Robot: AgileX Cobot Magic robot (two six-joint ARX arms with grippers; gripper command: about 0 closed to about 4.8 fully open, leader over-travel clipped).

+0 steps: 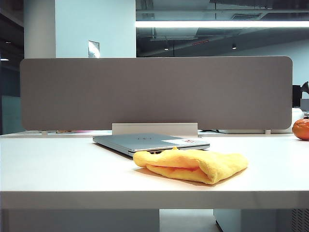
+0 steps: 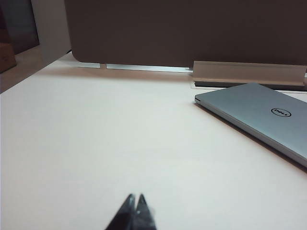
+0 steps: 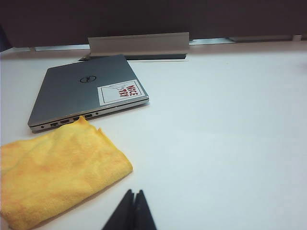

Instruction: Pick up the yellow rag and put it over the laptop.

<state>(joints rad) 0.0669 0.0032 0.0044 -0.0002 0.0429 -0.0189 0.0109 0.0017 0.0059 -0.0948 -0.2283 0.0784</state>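
Yellow rag [image 1: 193,165] lies folded at centre frame just before the closed laptop [image 1: 149,142], untouched, since left gripper [image 2: 135,198] and right gripper [image 3: 134,193] hover shut and empty.

A grey divider panel [image 1: 154,92] stands along the white table's [image 1: 63,169] far edge; 1 orange fruit [image 1: 301,129] sits at its far right corner.

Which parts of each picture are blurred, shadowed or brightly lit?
Exterior view: ceiling strip light glares; yellow rag throws a soft shadow. Left wrist view: shut left claw blurred, laptop sharp. Right wrist view: shut right claw blurred, white sticker readable.
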